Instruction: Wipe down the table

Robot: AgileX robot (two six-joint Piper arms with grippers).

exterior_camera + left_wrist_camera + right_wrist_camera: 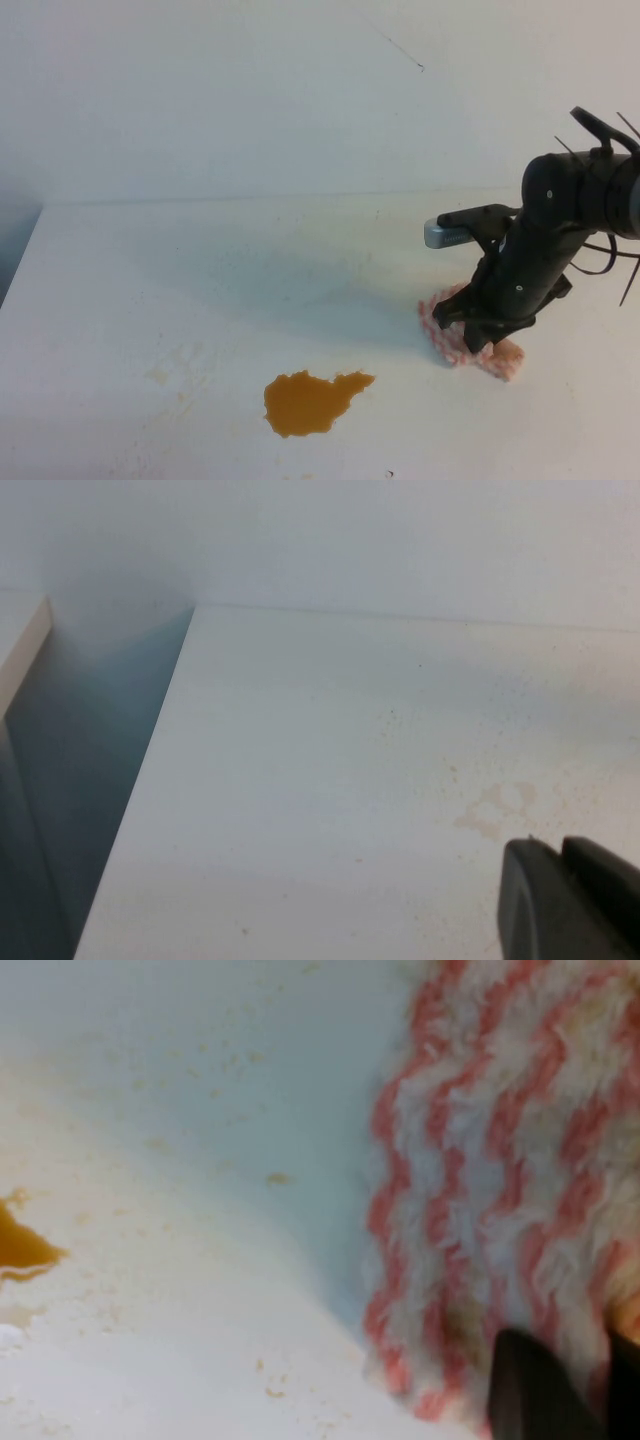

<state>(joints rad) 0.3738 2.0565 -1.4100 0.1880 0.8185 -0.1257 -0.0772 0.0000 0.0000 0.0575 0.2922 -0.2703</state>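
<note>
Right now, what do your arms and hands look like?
The right arm, on the right side, is matte black with small screws, loose black cables and a silver-grey block at the wrist. Its right hand, over the cloth, is black too. The left hand, over the table's left part, shows black tips.

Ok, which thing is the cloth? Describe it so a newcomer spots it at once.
On the white table, look to the robot's right, where the right gripper is down at the surface. The cloth lies under it, right of the orange spill; the left gripper is off to the left, nowhere near. It is the only fuzzy, red-and-white striped thing there.
</note>
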